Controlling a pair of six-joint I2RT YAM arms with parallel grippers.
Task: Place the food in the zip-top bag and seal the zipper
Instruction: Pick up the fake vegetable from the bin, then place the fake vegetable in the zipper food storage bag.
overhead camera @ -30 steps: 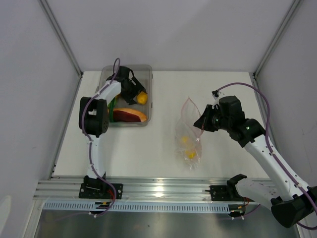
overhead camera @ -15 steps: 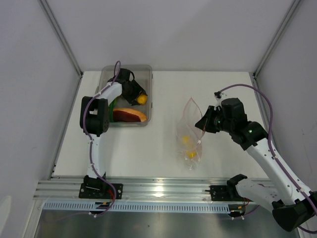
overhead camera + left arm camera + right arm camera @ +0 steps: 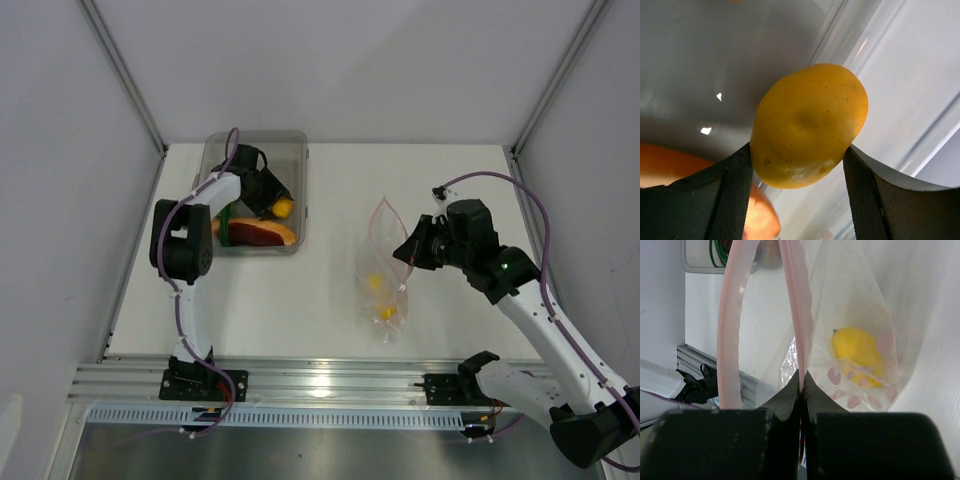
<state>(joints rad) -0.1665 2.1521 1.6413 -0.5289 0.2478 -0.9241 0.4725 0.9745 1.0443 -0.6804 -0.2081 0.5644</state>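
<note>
Snugly, left pincer (image 3: pixel 797 167) around yellow fruit (image 3: pixel 807 122).

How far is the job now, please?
Done: lemon in the bag; right gripper pinches its zipper, mouth open. In hand: left gripper grips a yellow fruit in the bin. Left: that fruit, the slice, green pieces, then sealing.

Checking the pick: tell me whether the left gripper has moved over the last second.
Yes. The left gripper has shifted slightly toward the near end of the bin and closed on the yellow fruit.
</note>
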